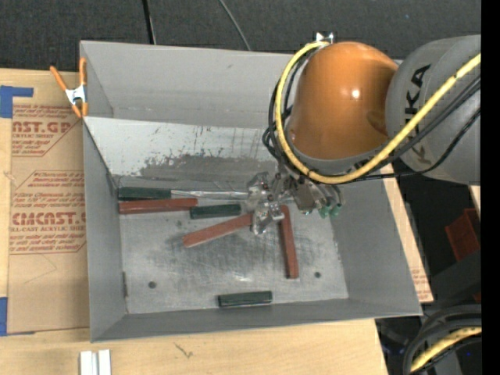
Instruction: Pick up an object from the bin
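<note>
The end effector (pixel 266 212) sits low over the floor of the grey metal bin (pixel 187 84), a little toward 2 o'clock from the floor's centre, beneath the orange wrist cover (pixel 344 100). I cannot tell whether it is open or closed, and nothing can be seen gripped in it.

It hangs where two flat sticks nearly meet. The slanted red-brown stick (pixel 217 231) runs away from it toward 8 o'clock, and the upright red-brown stick (pixel 289 248) runs toward 5 o'clock. The pick probably concerns one of these, but I cannot tell which.

That closeness is the main risk: a closing grip could catch both ends, or wedge one stick against the other. Any hold here would be at a stick's tip, so the long free end may swing down and slip out on lifting. Both sticks lie flat on the metal, so the end effector could also skate over them.

The short dark green stick (pixel 215 209), near at 9 o'clock, could be nudged. The left red-brown stick (pixel 156 205) farther that way and the front dark green stick (pixel 244 298) at 6 o'clock are well apart.
</note>
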Action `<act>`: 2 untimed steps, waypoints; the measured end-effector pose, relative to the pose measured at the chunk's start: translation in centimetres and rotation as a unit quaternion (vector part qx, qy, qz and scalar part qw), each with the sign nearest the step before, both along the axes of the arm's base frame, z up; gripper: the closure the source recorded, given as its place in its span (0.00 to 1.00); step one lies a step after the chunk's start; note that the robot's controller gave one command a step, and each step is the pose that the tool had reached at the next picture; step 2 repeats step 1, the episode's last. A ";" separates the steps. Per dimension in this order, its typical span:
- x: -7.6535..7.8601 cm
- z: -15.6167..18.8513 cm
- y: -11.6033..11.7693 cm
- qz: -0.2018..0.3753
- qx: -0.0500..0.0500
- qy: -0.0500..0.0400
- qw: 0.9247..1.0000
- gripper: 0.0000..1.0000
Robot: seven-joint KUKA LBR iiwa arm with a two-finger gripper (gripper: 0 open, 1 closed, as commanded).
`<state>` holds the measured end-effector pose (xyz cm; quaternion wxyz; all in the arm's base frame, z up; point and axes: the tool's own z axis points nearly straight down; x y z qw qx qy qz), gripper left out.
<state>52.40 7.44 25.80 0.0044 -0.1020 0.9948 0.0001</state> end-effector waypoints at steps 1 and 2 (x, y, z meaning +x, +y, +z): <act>-0.1 -0.3 0.0 0.000 0.000 0.003 1.000 1.00; -0.1 -0.3 0.0 0.000 0.000 0.003 1.000 1.00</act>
